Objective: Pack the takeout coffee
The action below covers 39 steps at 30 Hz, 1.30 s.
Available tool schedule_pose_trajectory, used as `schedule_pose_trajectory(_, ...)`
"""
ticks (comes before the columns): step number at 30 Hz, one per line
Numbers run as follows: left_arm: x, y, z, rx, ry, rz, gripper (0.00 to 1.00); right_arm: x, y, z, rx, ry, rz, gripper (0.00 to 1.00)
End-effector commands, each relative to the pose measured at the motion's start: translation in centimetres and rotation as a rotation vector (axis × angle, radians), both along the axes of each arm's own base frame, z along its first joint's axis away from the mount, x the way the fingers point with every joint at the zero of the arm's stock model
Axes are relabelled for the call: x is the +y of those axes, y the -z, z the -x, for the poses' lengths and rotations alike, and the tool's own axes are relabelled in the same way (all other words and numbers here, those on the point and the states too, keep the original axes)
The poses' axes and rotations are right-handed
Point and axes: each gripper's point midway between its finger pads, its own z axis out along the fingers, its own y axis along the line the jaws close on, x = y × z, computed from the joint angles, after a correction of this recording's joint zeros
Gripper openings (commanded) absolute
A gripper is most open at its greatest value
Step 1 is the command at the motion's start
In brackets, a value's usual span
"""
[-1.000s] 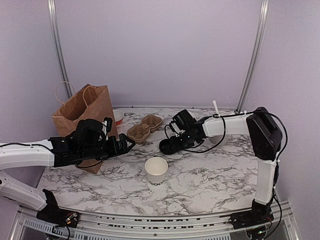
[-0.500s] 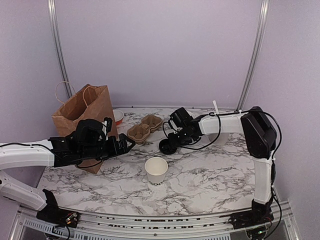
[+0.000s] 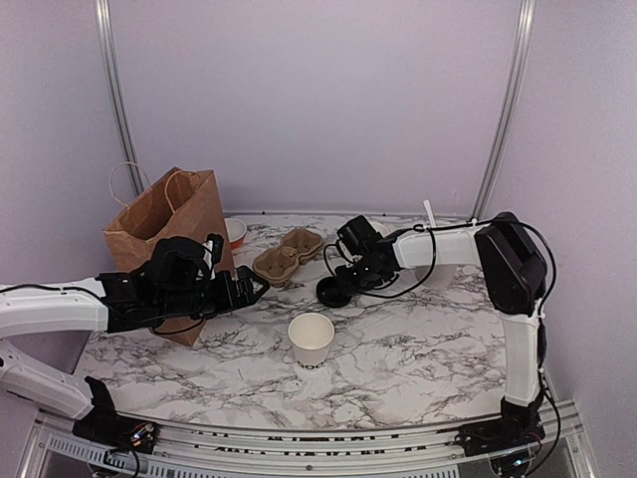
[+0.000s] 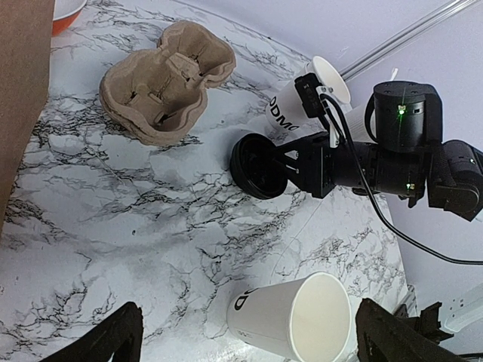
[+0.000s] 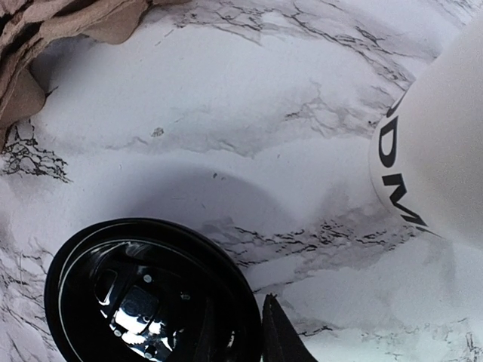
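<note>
The takeout coffee is in two parts. The small white paper cup (image 3: 312, 339) with dark lettering stands open on the marble table, and it also shows in the left wrist view (image 4: 294, 320). Its round black lid (image 3: 334, 290) is behind the cup, lying on the table. My right gripper (image 3: 345, 283) is closing on the lid's rim (image 5: 143, 302), with one finger (image 5: 278, 338) outside the rim and the other inside. My left gripper (image 3: 249, 289) is open and empty. It is to the left of the cup and apart from it, and the cup shows between its fingers (image 4: 106, 343).
A brown paper bag (image 3: 164, 231) stands at the back left, close behind my left arm. A brown cardboard cup carrier (image 3: 289, 254) lies behind the lid. A small bowl with an orange band (image 3: 236, 231) is by the bag. A larger lettered white cup (image 5: 445, 151) stands right of the lid.
My right gripper has moved a little to the left and the black lid has stayed in place. My left arm and the open cup have not moved.
</note>
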Motion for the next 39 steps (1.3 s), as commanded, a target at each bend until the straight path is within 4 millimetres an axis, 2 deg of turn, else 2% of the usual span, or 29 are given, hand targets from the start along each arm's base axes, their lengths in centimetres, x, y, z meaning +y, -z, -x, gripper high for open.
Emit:
schedule_pose_trajectory(1, -0.3, -0.6, -0.2, 0.0, 0.009, -0.006, 0.99, -0.1, -1.0, -0.8, -0.02, 0.017, -0.01, 0.18)
schedule_pose_trajectory(9, -1.0, -0.8, -0.5, 0.001, 0.024, -0.006, 0.99, -0.1, -2.4, -0.7, -0.035, 0.013, -0.021, 0.1)
schedule_pose_trajectory(21, -4.0, -0.7, -2.2, -0.007, 0.096, -0.068, 0.99, -0.2, -6.0, -0.4, -0.087, 0.014, -0.076, 0.1)
schedule_pose_trajectory(26, -5.3, -0.6, -3.4, -0.008, 0.118, -0.106, 0.99, -0.2, -6.3, -0.1, -0.088, 0.008, -0.088, 0.1)
schedule_pose_trajectory(31, -6.8, 0.1, -4.8, 0.011, 0.141, -0.117, 0.94, 0.0, -6.3, 0.1, -0.084, 0.005, -0.107, 0.1)
schedule_pose_trajectory(37, -9.6, 2.6, -6.3, 0.094, 0.182, -0.099, 0.84, 0.2, -6.7, 0.5, -0.084, 0.004, -0.139, 0.1)
schedule_pose_trajectory(39, -10.4, 2.9, -7.0, 0.11, 0.184, -0.078, 0.81, 0.3, -6.7, 0.6, -0.082, 0.003, -0.145, 0.1)
